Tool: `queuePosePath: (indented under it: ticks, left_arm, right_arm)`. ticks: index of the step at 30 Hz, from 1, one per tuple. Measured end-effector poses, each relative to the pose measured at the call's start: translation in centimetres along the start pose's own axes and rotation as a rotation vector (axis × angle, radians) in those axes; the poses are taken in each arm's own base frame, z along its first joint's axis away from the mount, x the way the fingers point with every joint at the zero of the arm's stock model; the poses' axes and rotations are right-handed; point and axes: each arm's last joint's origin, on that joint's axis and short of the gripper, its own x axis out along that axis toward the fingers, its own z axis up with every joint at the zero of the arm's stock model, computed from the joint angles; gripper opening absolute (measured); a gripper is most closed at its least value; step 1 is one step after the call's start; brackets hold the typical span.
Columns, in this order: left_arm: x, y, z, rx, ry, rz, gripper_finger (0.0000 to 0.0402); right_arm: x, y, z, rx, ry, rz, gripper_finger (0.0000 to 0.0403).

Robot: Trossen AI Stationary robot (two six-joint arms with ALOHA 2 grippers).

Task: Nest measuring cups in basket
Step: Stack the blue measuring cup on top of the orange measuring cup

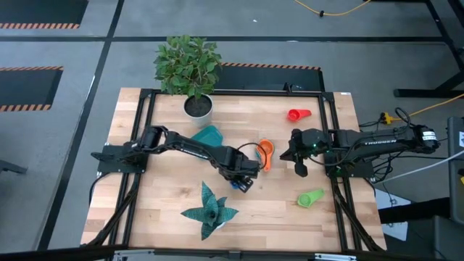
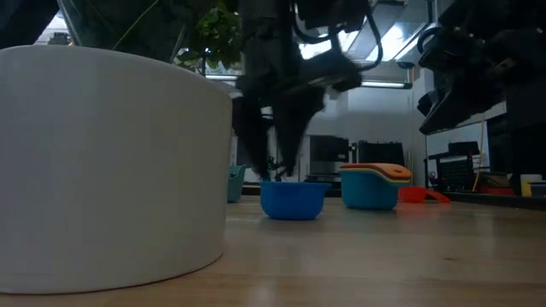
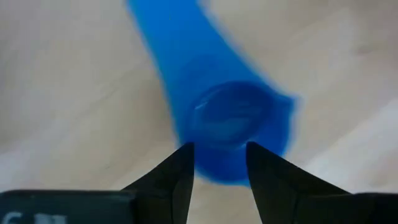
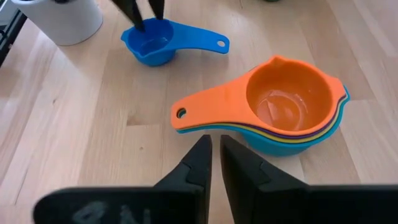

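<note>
From above, we see the left gripper (image 1: 245, 181) low over the blue cup (image 1: 240, 184) near the table's middle, with the orange-topped stack (image 1: 265, 154) just beside it and the basket (image 1: 209, 135) lying near the pot (image 1: 198, 106). The red cup (image 1: 297, 114) and green cup (image 1: 310, 197) lie well apart on the right side. The right gripper (image 1: 300, 170) waits near the stack.

At table height, the blue cup (image 2: 293, 199) rests on the wood with the left fingers (image 2: 286, 136) reaching down to its rim, the stack (image 2: 374, 185) beside it.

In the left wrist view, the fingers (image 3: 177, 177) stand spread at the cup's (image 3: 233, 124) wall, not yet pinching it. We judge the grip best taken across the wall, squarely, before lifting.

In the right wrist view, that arm's fingers (image 4: 198, 163) are nearly pressed together and empty, facing the stack (image 4: 283, 106).
</note>
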Motion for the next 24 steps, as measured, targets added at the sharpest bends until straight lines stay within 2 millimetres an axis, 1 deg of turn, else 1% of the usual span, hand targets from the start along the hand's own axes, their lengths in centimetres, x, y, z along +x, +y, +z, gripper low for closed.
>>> queuePosePath:
  ticks: [5, 13, 17, 24]
  left_arm:
    - [0.7, 0.1, 0.0, 0.002, 0.007, 0.027, 0.0138]
    - [0.3, 0.2, 0.0, -0.001, 0.012, 0.02, 0.0137]
    - [0.2, 0.0, 0.1, -0.003, 0.018, -0.017, 0.0137]
    - [0.1, -1.5, 0.8, -0.07, -0.042, -0.173, 0.0137]
  right_arm:
    - [0.0, 0.0, 0.0, 0.0, 0.004, 0.0, 0.0039]
    - [0.0, 0.0, 0.0, 0.0, 0.004, 0.0, 0.0039]
    - [0.0, 0.0, 0.0, 0.001, 0.004, 0.0, 0.0039]
    - [0.0, 0.0, 0.0, 0.004, 0.004, 0.0, 0.0039]
